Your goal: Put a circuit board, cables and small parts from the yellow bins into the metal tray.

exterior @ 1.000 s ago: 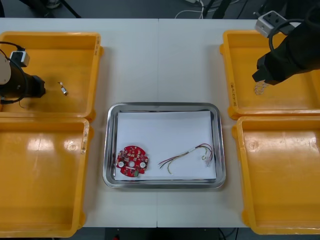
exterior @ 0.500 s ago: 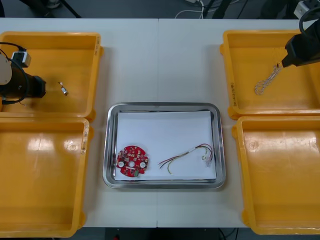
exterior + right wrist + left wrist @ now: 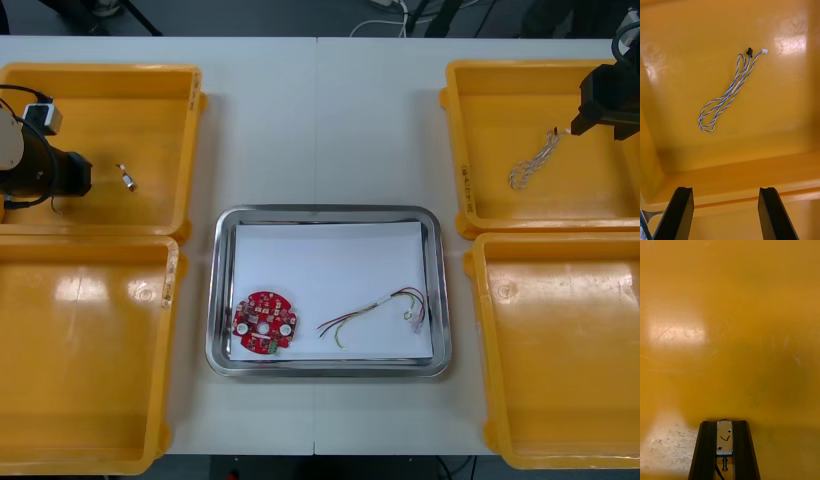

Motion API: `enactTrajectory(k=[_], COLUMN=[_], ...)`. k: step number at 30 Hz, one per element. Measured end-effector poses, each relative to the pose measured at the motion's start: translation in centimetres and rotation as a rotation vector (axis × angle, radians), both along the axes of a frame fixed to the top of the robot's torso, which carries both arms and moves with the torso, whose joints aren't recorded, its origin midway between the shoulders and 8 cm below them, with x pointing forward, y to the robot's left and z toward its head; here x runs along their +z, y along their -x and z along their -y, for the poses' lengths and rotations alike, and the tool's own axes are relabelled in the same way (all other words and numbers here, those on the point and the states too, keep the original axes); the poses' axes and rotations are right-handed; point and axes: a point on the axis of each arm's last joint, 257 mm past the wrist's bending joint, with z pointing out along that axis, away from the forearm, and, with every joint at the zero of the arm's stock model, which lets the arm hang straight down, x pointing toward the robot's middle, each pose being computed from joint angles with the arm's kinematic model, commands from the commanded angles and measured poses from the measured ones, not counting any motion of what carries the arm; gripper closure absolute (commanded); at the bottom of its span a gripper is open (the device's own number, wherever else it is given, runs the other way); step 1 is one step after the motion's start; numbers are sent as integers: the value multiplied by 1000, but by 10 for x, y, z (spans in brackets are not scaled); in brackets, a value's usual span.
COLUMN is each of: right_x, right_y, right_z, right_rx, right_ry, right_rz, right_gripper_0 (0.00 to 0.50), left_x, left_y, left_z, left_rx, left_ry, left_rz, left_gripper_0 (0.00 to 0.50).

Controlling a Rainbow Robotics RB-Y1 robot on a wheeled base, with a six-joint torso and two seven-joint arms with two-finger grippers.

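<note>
The right gripper [image 3: 725, 189] hangs over the outer side of the far right yellow bin [image 3: 480, 100], a glossy, smooth-walled plastic trough with rounded corners. Its jaws are released: the two flat black fingers stand wide apart with nothing between them. On the bin floor ahead of them lies the twisted blue and white cable [image 3: 730, 93], a thin cord folded into a long narrow loop. It has a small black piece and a white plug at the end farther from the fingers. It lies clear of the jaws, beyond the bin's near wall and roughly in line with the gap between them.

The left gripper [image 3: 724, 423] is parked over the far left bin [image 3: 100, 75], jaws closed on a small metal part [image 3: 126, 178], just beside another.

On the light tabletop [image 3: 320, 120] between the bins sits the shiny, round-cornered metal tray [image 3: 222, 300], white inside. It holds a round red circuit board [image 3: 265, 322] and, apart from it, a thin red and yellow cable [image 3: 375, 310].
</note>
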Motion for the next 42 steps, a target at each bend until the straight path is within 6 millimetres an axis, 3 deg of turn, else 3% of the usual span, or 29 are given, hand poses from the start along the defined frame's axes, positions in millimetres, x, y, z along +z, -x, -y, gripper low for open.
enactTrajectory(k=[11,20,36,42], right_x=[-20,-33,-27,-34], right_y=[-2,-20,-35,-46], right_z=[-8,-14,-3,1], right_rx=[-149,-267,-311,-328], right_ry=[-90,-156,-146,-151], right_rz=[-96,-82,-50,-30], right_gripper_0=[0,0,0,0], left_x=[-3,31,74,84], left_y=[23,41,83,98], left_z=[13,20,65,89], left_rx=[-28,-62,-161,-133], left_ry=[-9,-106,-187,-159], left_rz=[-111,-165,-242,-247], left_gripper_0=[500,500,500,500])
